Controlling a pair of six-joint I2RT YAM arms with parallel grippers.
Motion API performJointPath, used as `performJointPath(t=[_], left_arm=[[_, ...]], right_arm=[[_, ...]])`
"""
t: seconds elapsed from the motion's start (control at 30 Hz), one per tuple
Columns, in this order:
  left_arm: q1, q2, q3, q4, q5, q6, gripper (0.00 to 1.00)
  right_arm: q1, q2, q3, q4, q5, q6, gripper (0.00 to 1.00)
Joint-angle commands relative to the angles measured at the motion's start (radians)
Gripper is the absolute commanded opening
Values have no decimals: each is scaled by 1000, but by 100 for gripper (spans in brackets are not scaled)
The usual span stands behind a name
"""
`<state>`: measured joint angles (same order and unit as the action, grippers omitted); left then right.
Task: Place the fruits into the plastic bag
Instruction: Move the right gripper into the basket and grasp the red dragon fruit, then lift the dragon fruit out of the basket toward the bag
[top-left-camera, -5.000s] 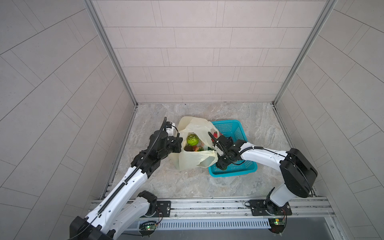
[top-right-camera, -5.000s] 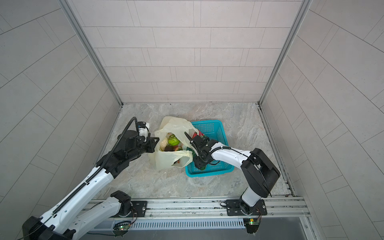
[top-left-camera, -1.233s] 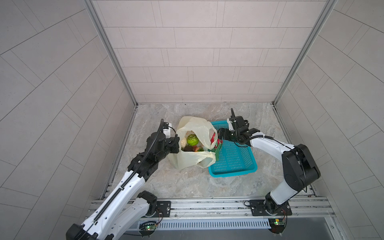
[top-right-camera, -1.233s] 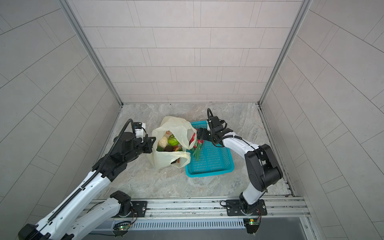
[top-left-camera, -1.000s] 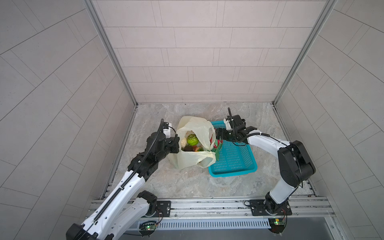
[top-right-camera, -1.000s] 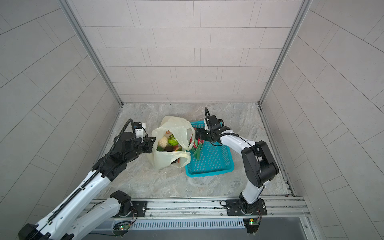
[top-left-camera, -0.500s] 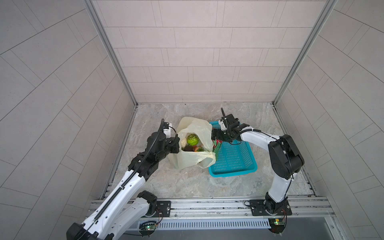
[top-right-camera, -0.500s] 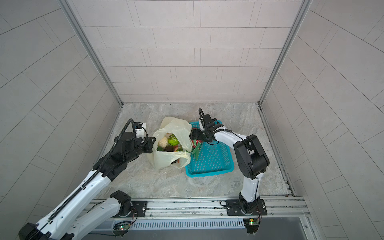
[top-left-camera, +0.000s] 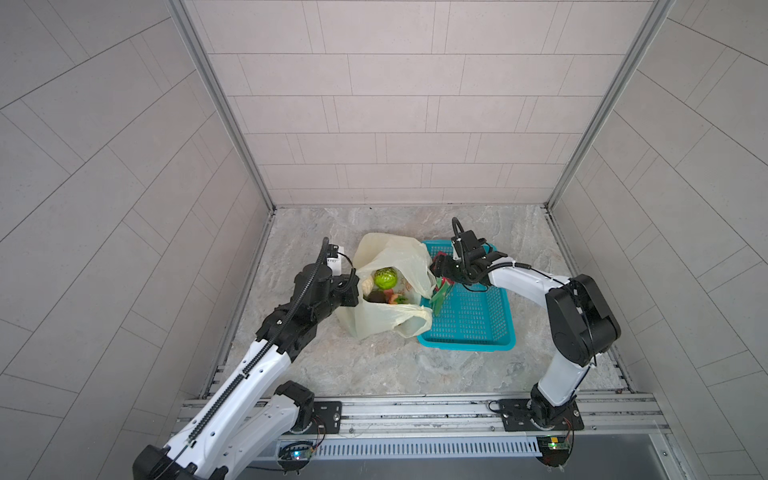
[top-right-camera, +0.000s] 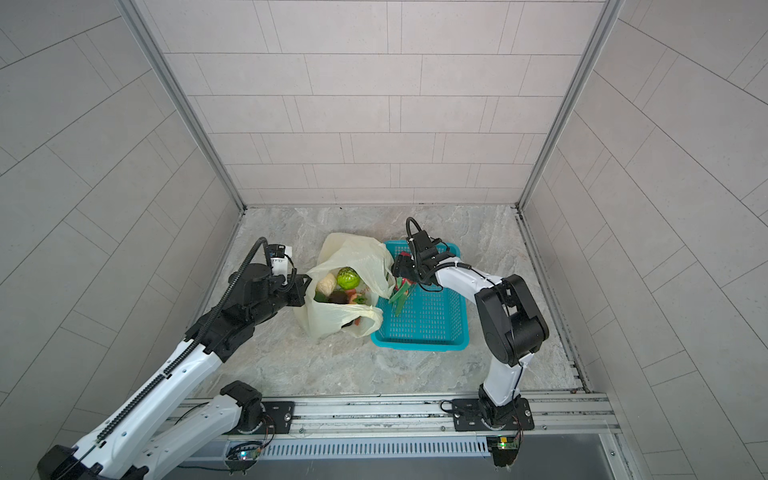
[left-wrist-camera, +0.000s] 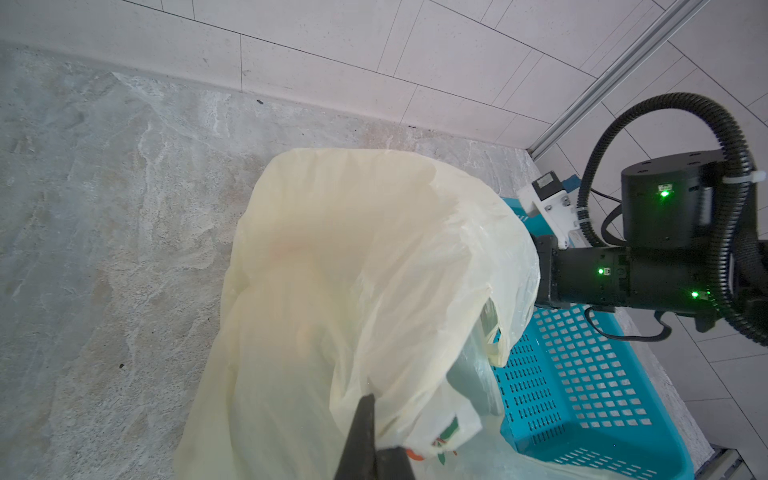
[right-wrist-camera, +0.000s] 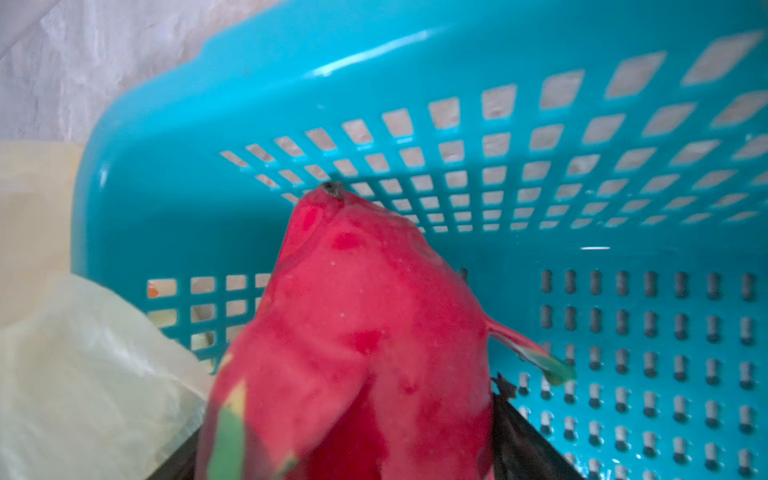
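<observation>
While my left tool (top-left-camera: 353, 286) stays pinched together on the left rim of the plastic bag (top-left-camera: 390, 320), holding its mouth open near the middle of the table (top-left-camera: 374, 365), I see the bright green ball (top-left-camera: 385, 278) and other fruits inside. My right tool (top-left-camera: 441, 272) straddles the dragon fruit (right-wrist-camera: 357, 332) in the teal basket (top-left-camera: 469, 332) just right of the bag; I cannot tell if its jaws grip.

Two overhead views, shared cell; wrist views close on bag and basket (right-wrist-camera: 174, 124).
</observation>
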<state>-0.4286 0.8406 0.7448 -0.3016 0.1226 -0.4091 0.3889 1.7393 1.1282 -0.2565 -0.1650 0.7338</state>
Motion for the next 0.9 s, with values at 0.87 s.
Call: performJointPath(t=[0.87], left_arm=[[-3,-21,-3,2,-3,10,0]], right_arm=[[-146,-103,-43,-38,-99,-32,100]])
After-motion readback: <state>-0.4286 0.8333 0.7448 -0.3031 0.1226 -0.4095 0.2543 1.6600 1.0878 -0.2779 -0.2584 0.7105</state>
